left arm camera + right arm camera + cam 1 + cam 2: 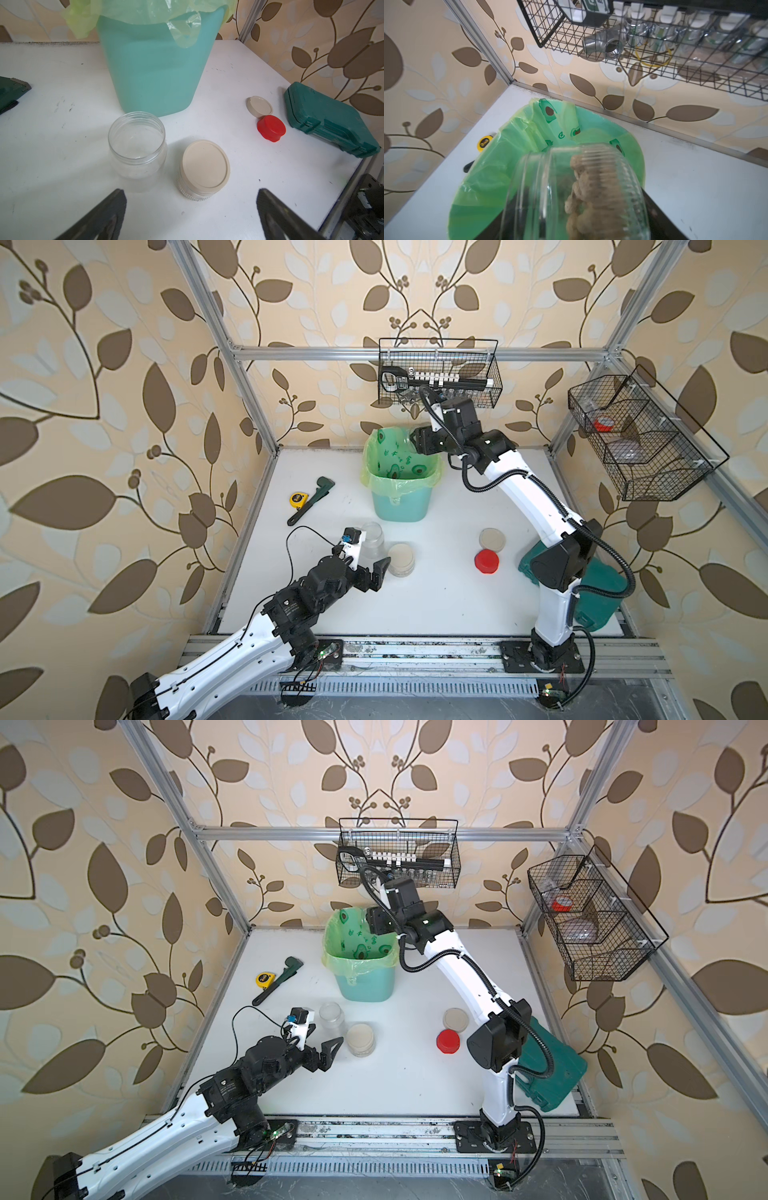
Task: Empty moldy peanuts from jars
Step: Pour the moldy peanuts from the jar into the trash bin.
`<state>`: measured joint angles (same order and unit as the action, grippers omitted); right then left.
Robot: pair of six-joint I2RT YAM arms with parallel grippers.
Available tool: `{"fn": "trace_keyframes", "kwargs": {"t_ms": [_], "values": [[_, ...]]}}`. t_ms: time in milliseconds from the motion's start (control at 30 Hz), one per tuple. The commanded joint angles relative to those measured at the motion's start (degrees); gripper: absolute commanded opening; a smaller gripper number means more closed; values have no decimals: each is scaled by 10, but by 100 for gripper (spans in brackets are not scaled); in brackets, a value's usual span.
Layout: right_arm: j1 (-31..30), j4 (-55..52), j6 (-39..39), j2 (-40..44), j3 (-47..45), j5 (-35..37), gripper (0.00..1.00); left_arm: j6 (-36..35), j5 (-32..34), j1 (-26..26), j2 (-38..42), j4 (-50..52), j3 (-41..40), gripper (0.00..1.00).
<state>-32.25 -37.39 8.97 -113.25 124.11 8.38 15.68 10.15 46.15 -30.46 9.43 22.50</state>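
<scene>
My right gripper (412, 443) is shut on a clear glass jar (575, 197), held tipped with its mouth over the mint-green bin (399, 499) and its green liner (483, 178). Pale tan moldy peanuts (591, 199) lie piled inside the jar toward its base. My left gripper (191, 193) stands open low over the table, nothing between its fingers. Just beyond it are an empty, lidless clear jar (137, 145) and, beside that, a short jar with a beige lid (204, 166). Both jars (372, 539) (401, 559) show in both top views.
A loose beige lid (492, 539) and a red lid (486, 561) lie right of centre. A dark green case (598, 593) sits at the right edge. A yellow tape measure (297, 499) and green wrench (311, 499) lie left of the bin. Wire baskets (440, 373) (640, 439) hang on the walls.
</scene>
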Motion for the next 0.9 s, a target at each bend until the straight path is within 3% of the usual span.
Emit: {"fn": "trace_keyframes", "kwargs": {"t_ms": [0, 167, 433, 867], "values": [[-31, 16, -86, -8, 21, 124, 0, 9, 16, 1, 16, -10, 17, 99], [-54, 31, -114, -16, 20, 178, 0, 11, 16, 1, 19, -11, 14, 99], [-92, 87, -222, -27, -13, 282, 0, 11, 16, 1, 15, -11, 15, 99], [-105, 130, -258, -7, -55, 308, 0, 12, 16, 1, 10, -12, 16, 99]]}}
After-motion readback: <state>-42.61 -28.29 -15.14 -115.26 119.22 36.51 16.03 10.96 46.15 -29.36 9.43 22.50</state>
